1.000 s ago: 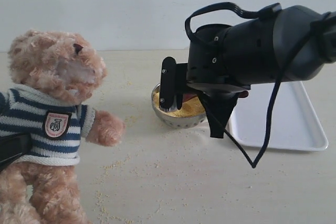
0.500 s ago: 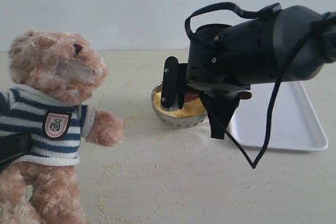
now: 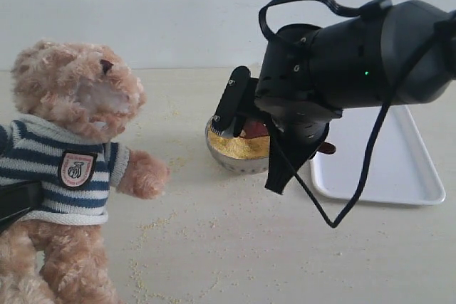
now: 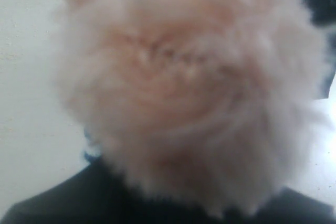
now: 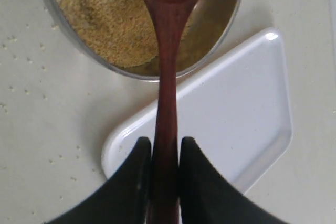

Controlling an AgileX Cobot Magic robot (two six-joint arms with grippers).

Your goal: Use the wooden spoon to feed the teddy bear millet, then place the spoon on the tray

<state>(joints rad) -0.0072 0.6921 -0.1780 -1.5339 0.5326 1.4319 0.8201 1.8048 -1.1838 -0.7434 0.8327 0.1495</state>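
Observation:
The teddy bear [image 3: 71, 140] stands upright at the left in its striped shirt. Its fur [image 4: 184, 77] fills the left wrist view. My left gripper [image 3: 14, 204] shows only as a black piece pressed against the bear's flank, holding it. My right gripper [image 5: 165, 148] is shut on the thin handle of the wooden spoon [image 5: 167, 77]. The spoon's bowl [image 3: 253, 130] hangs tilted over the millet [image 3: 239, 146] in the steel bowl [image 3: 228, 161]. The millet [image 5: 105, 14] lies banked to one side. The white tray [image 3: 388, 165] sits just right of the bowl, partly behind my right arm.
Stray grains are scattered over the pale tabletop [image 3: 214, 247] in front of the bear and round the steel bowl. A black cable [image 3: 356, 183] loops down from the right arm over the tray's near edge. A plain wall stands behind.
My right gripper has shifted a little and tilted, and the spoon's bowl has come up out of the millet. The bear and the left gripper have not moved.

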